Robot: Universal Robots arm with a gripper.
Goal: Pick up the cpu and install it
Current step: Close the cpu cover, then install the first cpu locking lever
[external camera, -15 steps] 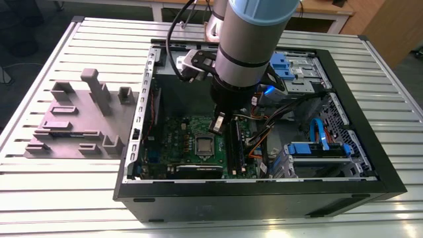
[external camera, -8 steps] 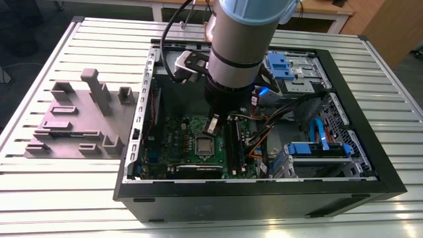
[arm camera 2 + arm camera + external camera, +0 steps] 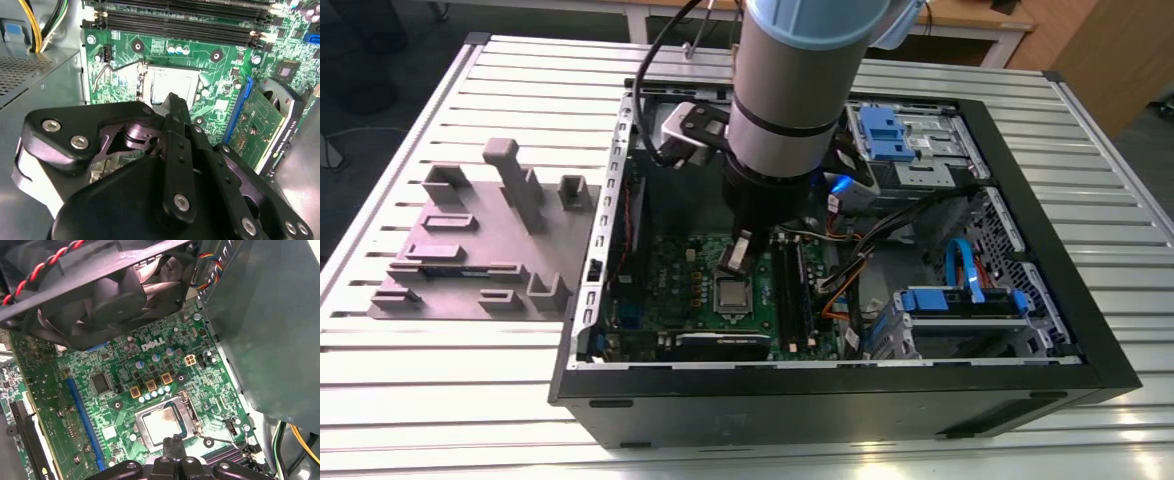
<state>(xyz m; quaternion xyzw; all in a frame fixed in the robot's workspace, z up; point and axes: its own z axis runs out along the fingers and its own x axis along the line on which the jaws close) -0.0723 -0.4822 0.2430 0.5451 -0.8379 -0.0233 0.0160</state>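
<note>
The gripper (image 3: 172,444) hovers over the socket (image 3: 165,422) where the cpu (image 3: 162,424) sits; fingers look closed, gripping nothing visible.

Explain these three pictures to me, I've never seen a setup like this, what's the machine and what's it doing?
A grey robot arm reaches into an open black computer case lying on a slatted metal table. The exterior view looks on from outside; both wrist views come from cameras riding on the arm. Its black hand hangs just above the green motherboard, over the small square silver-grey cpu lying in its metal-framed socket. A grey plastic parts holder sits beside the case.
</note>
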